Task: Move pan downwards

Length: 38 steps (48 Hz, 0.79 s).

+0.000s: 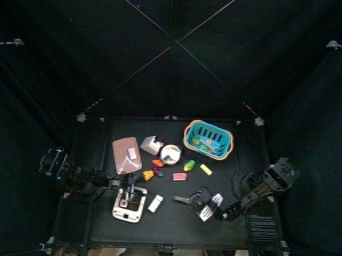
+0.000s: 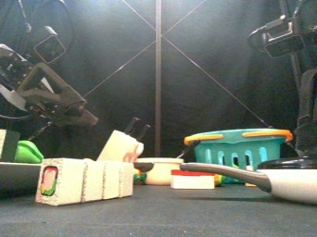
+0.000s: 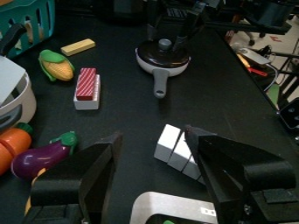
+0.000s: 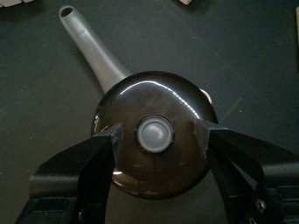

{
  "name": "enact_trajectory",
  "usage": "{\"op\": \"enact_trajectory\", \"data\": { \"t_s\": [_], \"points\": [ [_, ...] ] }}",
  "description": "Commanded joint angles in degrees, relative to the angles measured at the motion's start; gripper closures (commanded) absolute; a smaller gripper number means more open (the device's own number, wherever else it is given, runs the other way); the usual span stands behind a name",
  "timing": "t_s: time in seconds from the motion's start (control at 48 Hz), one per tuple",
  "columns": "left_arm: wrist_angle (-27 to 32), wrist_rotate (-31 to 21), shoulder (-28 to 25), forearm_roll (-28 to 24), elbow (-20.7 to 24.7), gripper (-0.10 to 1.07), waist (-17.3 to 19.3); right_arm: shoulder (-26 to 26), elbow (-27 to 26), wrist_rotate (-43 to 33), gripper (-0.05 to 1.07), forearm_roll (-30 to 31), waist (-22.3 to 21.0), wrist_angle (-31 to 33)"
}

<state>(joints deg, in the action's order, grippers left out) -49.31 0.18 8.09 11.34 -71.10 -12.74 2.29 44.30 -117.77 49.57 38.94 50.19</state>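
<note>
at the left of the top view the left gripper (image 1: 94,183) hangs over the white toy at lower left, its jaws spread wide and holding nothing; in its wrist view they frame a white block (image 3: 181,149), with a purple eggplant (image 3: 41,158) and a red-and-white block (image 3: 86,87) nearby. moving right across the top view come a pinkish tray (image 1: 127,149) at centre left, a white dispenser-like toy (image 1: 131,205) at lower left, and scattered small food toys in the middle, then a teal basket (image 1: 209,138) at upper right of centre. the pan (image 1: 198,200) sits low in the picture, near the worktop's bottom edge, with its handle pointing left. the right gripper (image 1: 225,209) is over it at lower right; the right wrist view shows the jaws fully apart, one on each side of the pan's lid knob (image 4: 153,134) and gripping nothing. the main risk, as i judge it, is closing on the small round knob: it could slip out, or the lid could lift away and leave the pan behind. a push on the rim instead might spin the pan about its handle. room is tight, since little bare worktop appears to remain between pan and bottom edge, so a long pull could carry it off the worktop. a white piece (image 1: 156,203) lies just beside the handle tip and could get nudged.
</note>
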Motion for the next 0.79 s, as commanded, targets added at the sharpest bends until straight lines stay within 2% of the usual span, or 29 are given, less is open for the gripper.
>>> {"op": "enact_trajectory", "data": {
  "t_s": [0.0,0.208,0.396,0.542,0.771],
  "points": [
    [-0.26,0.00,0.09,0.09,0.97,0.04,-0.09,1.67,-0.97,0.18,0.06,0.44,0.09,1.85],
    [-0.18,0.18,0.00,0.00,1.67,0.04,-0.09,4.13,-1.76,0.09,0.06,1.58,1.05,4.75],
    [2.20,0.53,-4.04,-2.64,6.42,0.04,-0.18,5.27,-2.81,-0.35,0.06,2.81,4.39,5.71],
    [4.48,0.62,-8.00,-5.10,9.76,0.04,0.18,4.39,-4.04,-0.44,0.06,5.27,7.03,5.89],
    [4.66,0.53,-9.32,-5.71,12.22,0.04,0.97,0.09,-6.86,-0.26,0.10,7.82,7.73,4.75]
  ]
}}
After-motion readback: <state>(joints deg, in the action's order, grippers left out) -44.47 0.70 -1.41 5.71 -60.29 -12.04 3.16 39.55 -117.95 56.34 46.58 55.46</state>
